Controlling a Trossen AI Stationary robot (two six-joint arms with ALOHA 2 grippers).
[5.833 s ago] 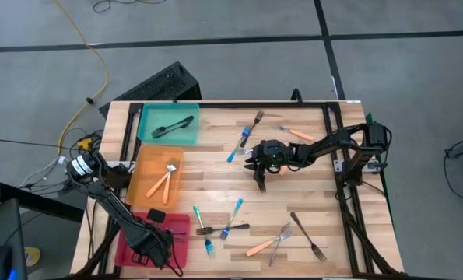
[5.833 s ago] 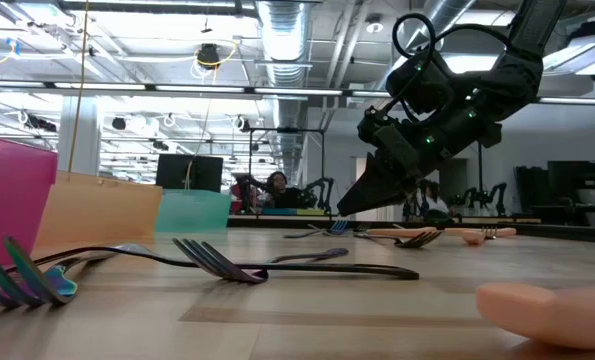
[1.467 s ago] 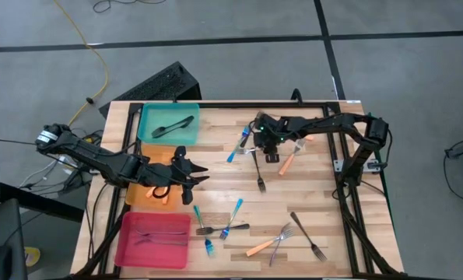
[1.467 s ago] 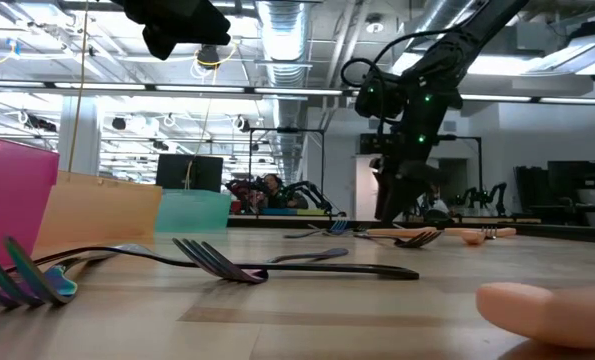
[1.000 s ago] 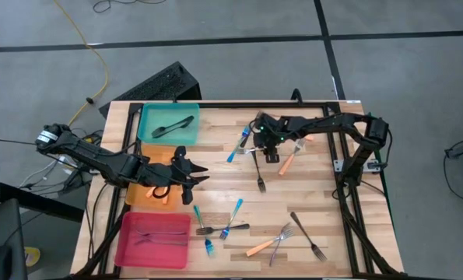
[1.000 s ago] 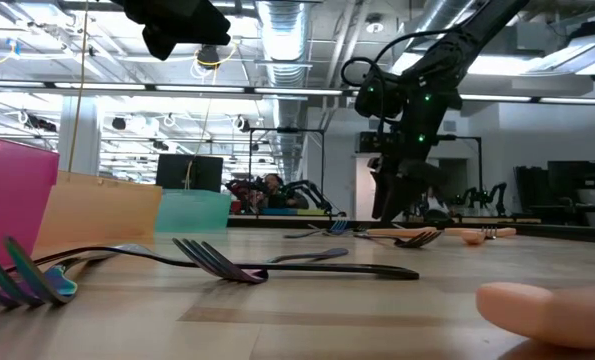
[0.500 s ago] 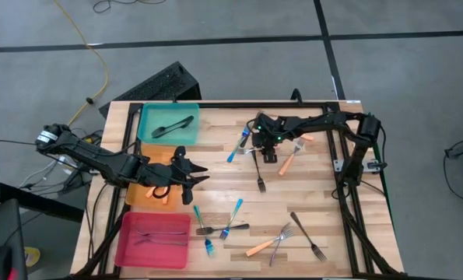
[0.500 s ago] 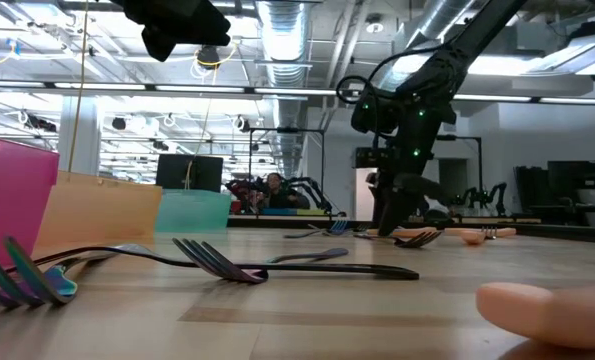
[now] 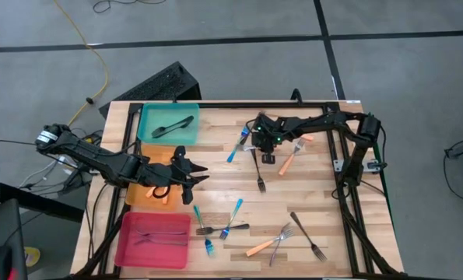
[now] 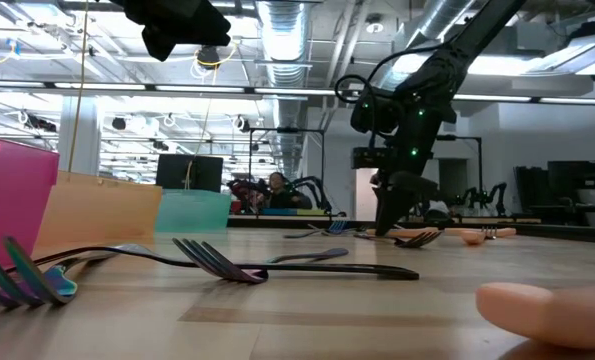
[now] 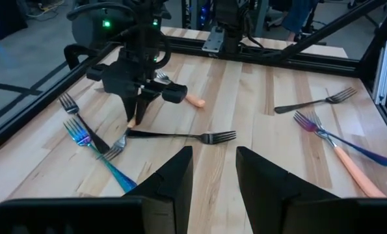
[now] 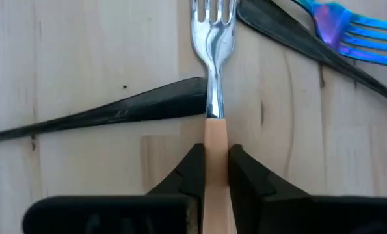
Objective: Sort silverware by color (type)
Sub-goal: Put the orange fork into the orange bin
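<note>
The right hand (image 9: 267, 152) is lowered, fingers down, at the far middle of the tabletop (image 9: 309, 194), its fingers (image 12: 192, 170) closed on the orange-handled fork (image 12: 214, 97), whose silver tines lie flat on the wood. The fork's handle runs on between the fingers. The left hand (image 9: 186, 175) is held above the orange tray (image 9: 142, 159), fingers (image 11: 173, 185) parted and empty.

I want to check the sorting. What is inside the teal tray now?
Two dark utensils lie in the teal tray, together. The high view is too coarse to tell fork from spoon. No arm covers that tray.
</note>
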